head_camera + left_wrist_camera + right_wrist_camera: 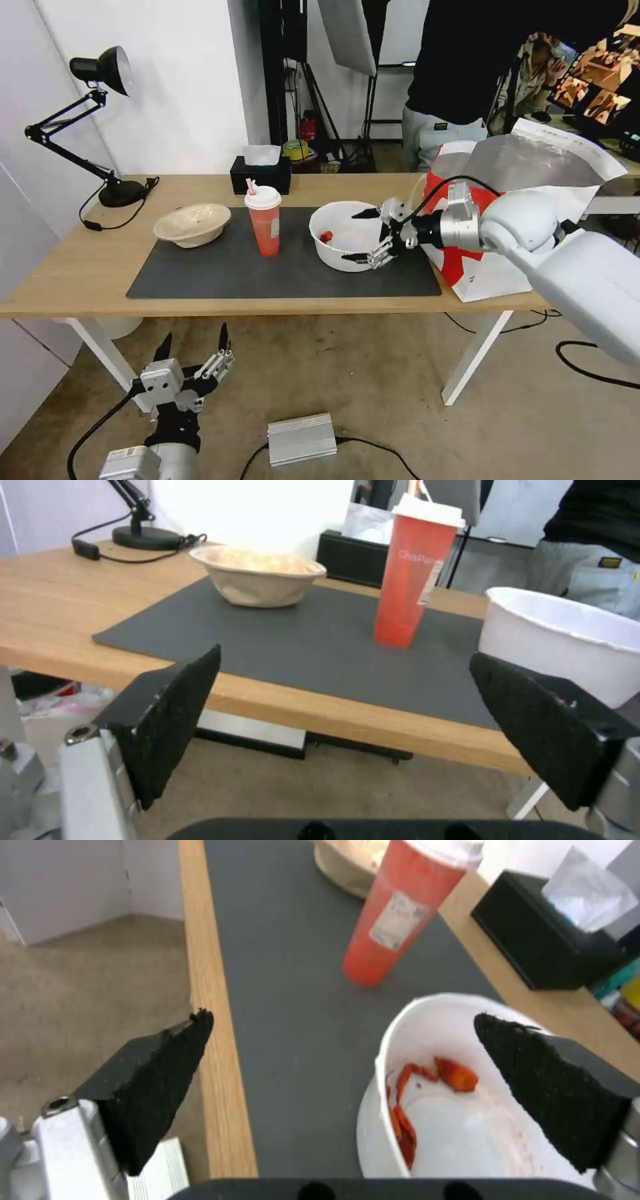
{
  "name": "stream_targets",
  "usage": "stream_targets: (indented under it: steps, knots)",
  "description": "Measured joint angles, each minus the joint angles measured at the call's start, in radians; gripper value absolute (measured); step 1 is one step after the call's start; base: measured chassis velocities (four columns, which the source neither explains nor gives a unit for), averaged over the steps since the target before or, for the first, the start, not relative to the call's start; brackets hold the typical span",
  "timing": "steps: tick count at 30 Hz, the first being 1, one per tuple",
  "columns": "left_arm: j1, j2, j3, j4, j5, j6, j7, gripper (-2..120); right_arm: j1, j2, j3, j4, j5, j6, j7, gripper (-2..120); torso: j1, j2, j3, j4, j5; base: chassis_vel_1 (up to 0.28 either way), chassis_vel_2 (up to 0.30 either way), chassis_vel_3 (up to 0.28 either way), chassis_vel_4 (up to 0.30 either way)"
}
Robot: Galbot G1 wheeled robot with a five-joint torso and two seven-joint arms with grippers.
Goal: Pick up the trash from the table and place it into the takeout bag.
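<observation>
The right gripper [366, 235] was spread wide above the rim of the white bowl [340, 235], grasping nothing. This bowl stood on the grey mat [280, 270] of the table [67, 267], between the red cup [265, 221] and the takeout bag [513, 220]. The left gripper [193, 341] hung released below the table edge.

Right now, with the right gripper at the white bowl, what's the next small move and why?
Probably lower the open right gripper to the white bowl's rim. Its fingers are open and still above the bowl, not yet around its wall, so a pinch on the rim isn't set. The takeout bag stands just beside it. The left gripper is parked, open, below the table.
</observation>
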Motion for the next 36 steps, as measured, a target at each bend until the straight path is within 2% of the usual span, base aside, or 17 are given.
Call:
stream_targets:
  steps: [21,36]
  knots:
    - [-0.002,-0.001,0.009,0.015,0.000,-0.025,0.000,100,0.075,0.035,-0.071,-0.133,-0.015,-0.022,-0.035,100,0.000,0.000,0.000,0.0000,0.0000,0.000,0.000,0.000,0.000]
    - [0.001,-0.001,0.009,0.008,0.000,-0.029,0.000,100,0.138,0.040,-0.129,-0.171,-0.041,-0.007,-0.069,100,0.000,0.000,0.000,0.0000,0.0000,0.000,0.000,0.000,0.000]
